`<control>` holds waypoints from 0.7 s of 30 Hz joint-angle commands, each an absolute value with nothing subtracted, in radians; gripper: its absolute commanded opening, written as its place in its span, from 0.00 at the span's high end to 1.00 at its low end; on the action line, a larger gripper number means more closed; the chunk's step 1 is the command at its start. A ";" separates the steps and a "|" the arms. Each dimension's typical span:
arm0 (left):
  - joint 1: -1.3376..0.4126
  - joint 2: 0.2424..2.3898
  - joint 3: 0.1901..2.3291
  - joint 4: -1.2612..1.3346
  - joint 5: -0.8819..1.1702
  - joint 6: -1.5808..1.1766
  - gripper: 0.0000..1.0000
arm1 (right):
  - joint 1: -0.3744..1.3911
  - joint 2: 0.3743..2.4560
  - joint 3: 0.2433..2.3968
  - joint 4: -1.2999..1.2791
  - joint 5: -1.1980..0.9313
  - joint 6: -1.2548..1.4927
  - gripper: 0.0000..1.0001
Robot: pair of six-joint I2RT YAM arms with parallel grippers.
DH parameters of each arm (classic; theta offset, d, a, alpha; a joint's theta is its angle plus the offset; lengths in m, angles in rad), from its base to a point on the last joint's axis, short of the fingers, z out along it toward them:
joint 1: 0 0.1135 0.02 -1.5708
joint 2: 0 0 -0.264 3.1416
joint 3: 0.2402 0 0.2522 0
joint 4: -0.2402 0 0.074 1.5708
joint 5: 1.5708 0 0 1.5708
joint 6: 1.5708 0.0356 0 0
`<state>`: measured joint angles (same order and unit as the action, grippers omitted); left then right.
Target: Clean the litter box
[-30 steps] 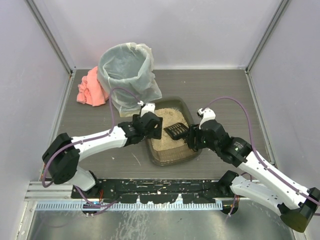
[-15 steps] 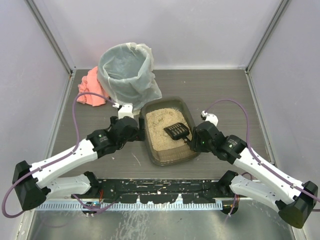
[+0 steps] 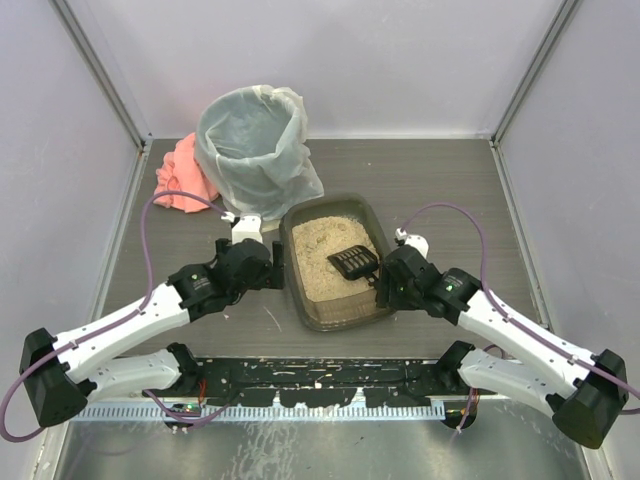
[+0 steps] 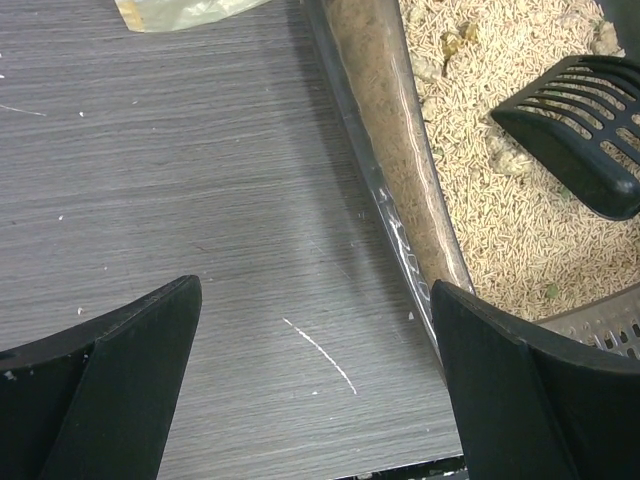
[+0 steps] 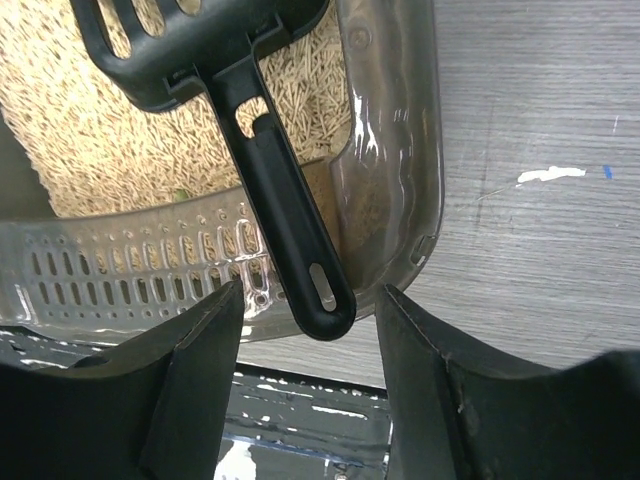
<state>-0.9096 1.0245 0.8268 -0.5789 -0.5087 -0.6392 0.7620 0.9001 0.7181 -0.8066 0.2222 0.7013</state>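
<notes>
The litter box (image 3: 300, 300), a shallow dark tray of beige litter, lies mid-table. A black slotted scoop (image 3: 352, 263) rests on the litter, its handle (image 5: 285, 230) sticking out over the near rim (image 5: 400, 160). My right gripper (image 5: 310, 350) is open, and the handle's end sits between its fingers with a gap on each side. My left gripper (image 4: 315, 380) is wide open over bare table just left of the box wall (image 4: 385, 190), holding nothing. Its right finger (image 4: 520, 390) is close to that wall. In the top view, the left gripper (image 3: 270, 268) and right gripper (image 3: 385, 285) flank the box.
A tall round bin with a whitish plastic liner (image 3: 255, 140) stands behind the box on the left. A pink cloth (image 3: 180, 175) lies beside it. The black rail of the arm bases (image 3: 320, 380) runs along the near edge. Walls enclose the table on three sides.
My left arm has pulled back from over the box to the table at its left and opened wider. My right gripper moved lower at the scoop's handle; the scoop stayed on the litter.
</notes>
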 commanded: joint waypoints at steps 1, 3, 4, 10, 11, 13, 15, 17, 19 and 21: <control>-0.912 1.013 0.825 -0.555 -0.506 -0.636 0.01 | 0.771 0.955 0.760 -0.799 0.193 0.653 0.40; -0.911 1.011 0.824 -0.557 -0.508 -0.635 0.01 | 0.776 0.968 0.768 -0.804 0.194 0.649 0.42; -0.911 1.007 0.824 -0.558 -0.508 -0.635 0.01 | 0.780 0.969 0.768 -0.801 0.192 0.649 0.43; -0.912 1.001 0.819 -0.560 -0.509 -0.634 0.01 | 0.792 0.976 0.778 -0.804 0.196 0.649 0.60; -0.911 1.000 0.819 -0.560 -0.509 -0.633 0.00 | 0.794 0.975 0.781 -0.804 0.193 0.649 0.63; -0.911 0.997 0.821 -0.558 -0.506 -0.620 0.00 | 0.796 0.968 0.789 -0.799 0.182 0.645 0.69; -0.911 0.987 0.824 -0.549 -0.509 -0.596 0.00 | 0.797 0.953 0.797 -0.792 0.165 0.642 0.74; -0.911 0.966 0.825 -0.530 -0.520 -0.563 0.00 | 0.798 0.938 0.807 -0.787 0.149 0.640 0.76; -0.912 0.941 0.833 -0.491 -0.528 -0.521 0.00 | 0.797 0.926 0.819 -0.787 0.140 0.639 0.78; -0.911 0.927 0.836 -0.432 -0.526 -0.462 0.01 | 0.797 0.920 0.827 -0.788 0.132 0.638 0.80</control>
